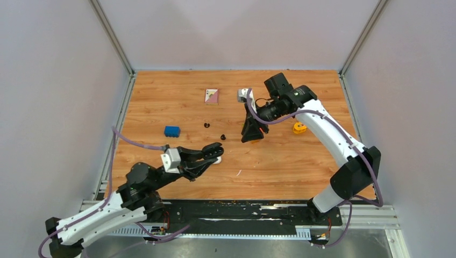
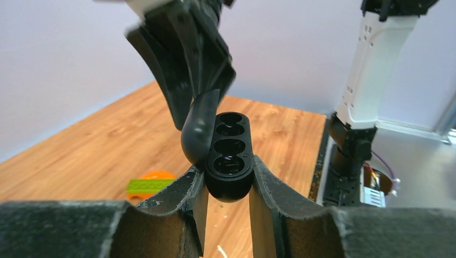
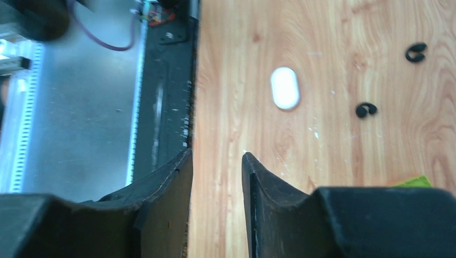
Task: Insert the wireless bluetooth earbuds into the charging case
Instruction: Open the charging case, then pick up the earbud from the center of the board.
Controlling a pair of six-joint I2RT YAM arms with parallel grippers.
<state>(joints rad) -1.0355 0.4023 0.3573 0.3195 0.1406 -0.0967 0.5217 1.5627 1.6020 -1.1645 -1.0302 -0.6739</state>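
Note:
My left gripper [image 2: 226, 185] is shut on the lower end of a black charging case [image 2: 230, 156]. The case stands upright with its lid [image 2: 198, 129] swung open to the left and two dark sockets facing the camera. The fingers [image 2: 185, 64] of my right gripper hang off to the right of the case. My right gripper [image 3: 215, 161] is open with nothing between its jaws. Two black earbuds [image 3: 366, 109] [image 3: 416, 52] lie loose on the wood, also seen as black earbuds [image 1: 222, 137] [image 1: 207, 125] in the top view. In that view my left gripper [image 1: 215, 152] and right gripper [image 1: 253, 137] are a short way apart.
A white pill-shaped case [image 3: 285, 87] lies shut on the table beside my left gripper. An orange-and-green toy [image 1: 299, 128] sits by the right arm. A blue block [image 1: 172, 130] lies at the left, with a small card [image 1: 212, 95] at the back.

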